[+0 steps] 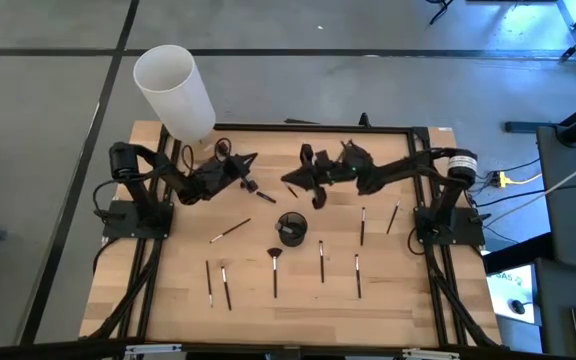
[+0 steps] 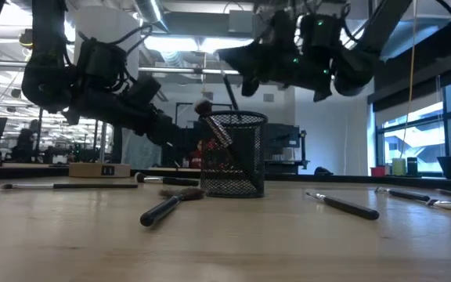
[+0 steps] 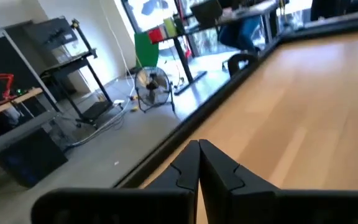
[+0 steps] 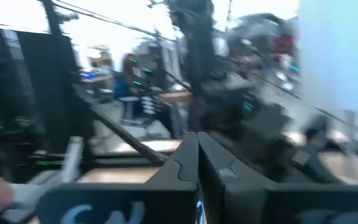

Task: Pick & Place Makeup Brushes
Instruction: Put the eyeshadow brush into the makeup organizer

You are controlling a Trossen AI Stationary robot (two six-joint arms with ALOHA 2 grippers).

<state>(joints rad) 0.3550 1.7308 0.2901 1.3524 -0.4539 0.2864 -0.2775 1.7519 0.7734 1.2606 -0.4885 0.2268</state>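
makeup brushes on table, mesh cup central

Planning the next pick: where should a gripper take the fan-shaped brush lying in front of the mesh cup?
Probably mid-handle of the fan-shaped brush, from straight above, fingers straddling its thin width. It lies flat, clear of the mesh cup; its fan tip is delicate.

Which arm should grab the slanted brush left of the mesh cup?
Left, probably. The slanted brush lies on the left half of the table, just below the left gripper. The right gripper hangs above the mesh cup and would have to reach across it.
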